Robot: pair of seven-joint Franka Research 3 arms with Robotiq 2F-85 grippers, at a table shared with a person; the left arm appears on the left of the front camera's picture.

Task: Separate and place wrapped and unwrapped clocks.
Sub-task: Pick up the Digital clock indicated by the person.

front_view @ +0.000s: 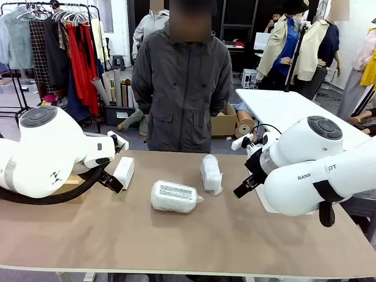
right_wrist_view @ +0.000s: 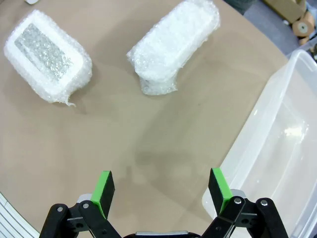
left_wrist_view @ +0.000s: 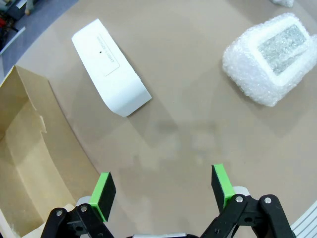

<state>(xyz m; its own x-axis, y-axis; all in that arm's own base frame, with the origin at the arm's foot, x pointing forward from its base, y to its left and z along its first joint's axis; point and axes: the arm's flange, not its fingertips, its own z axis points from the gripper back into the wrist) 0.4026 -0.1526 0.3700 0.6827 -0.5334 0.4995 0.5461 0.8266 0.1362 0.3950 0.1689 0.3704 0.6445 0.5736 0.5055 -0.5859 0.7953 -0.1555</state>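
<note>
On the brown table (front_view: 176, 247) lie three clocks. The front view takes in all three in a loose row: a bare, smooth, matte white rectangular clock (front_view: 124, 172) towards the robot's left, standing on its long edge; a white block bundled in crinkly translucent bubble wrap (front_view: 174, 196) lying flat near the middle; and a second wrapped white block (front_view: 211, 174) just beyond it to the right, apart from it. A person in a grey jacket (front_view: 182, 88) stands at the far side. The left wrist view adds detail: the bare clock's face carries a small framed line of print, too small to read, and an open brown cardboard box (left_wrist_view: 29, 148) sits close beside the clock. The left gripper (left_wrist_view: 161, 178) hangs over bare table with its green pads spread wide, grasping nothing. The right wrist view brings in a clear plastic tub (right_wrist_view: 277, 148) at the table's right side, near the second wrapped block, and shows a grey speckled panel under the wrap of the middle one. The right gripper (right_wrist_view: 159, 181) is likewise released, pads wide apart above bare table, beside the tub's rim.
</note>
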